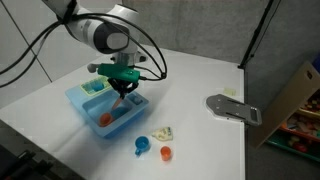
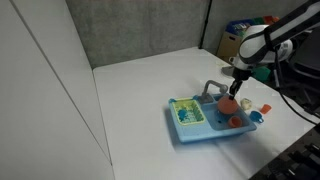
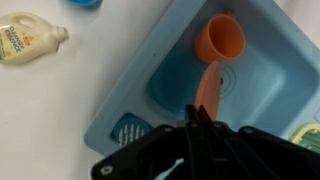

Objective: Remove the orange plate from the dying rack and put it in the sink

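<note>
The orange plate (image 3: 210, 88) hangs edge-on between my gripper's (image 3: 199, 116) shut fingers, over the basin of the blue toy sink (image 3: 275, 70). An orange cup (image 3: 223, 38) lies in that basin just beyond the plate. In both exterior views the gripper (image 1: 122, 89) (image 2: 238, 86) is above the sink unit (image 1: 84, 106) (image 2: 200, 134), holding the plate (image 2: 229, 103). The green drying rack (image 1: 95, 88) (image 2: 186, 114) is the other compartment beside the basin.
A cream bottle (image 3: 28, 40) (image 1: 162, 132), a blue cup (image 1: 141, 146) and an orange cup (image 1: 165, 153) are on the white table beside the sink. A grey flat object (image 1: 232, 107) lies further off. A shelf stands past the table edge.
</note>
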Action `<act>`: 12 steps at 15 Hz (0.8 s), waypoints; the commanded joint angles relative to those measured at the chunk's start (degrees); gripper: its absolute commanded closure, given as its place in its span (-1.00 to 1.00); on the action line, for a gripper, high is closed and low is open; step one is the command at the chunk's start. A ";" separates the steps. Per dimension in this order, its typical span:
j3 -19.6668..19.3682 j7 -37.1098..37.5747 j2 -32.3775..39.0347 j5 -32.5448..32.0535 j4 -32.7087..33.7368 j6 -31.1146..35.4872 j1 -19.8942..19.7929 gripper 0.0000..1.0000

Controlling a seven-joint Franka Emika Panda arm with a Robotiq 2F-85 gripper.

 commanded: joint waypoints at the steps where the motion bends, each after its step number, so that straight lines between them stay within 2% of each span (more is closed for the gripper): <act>1: 0.68 0.96 2.50 -1.13 2.72 -1.03 -1.37 0.94; 12: 0.12 2.54 6.47 -1.69 5.99 -2.04 -2.59 0.94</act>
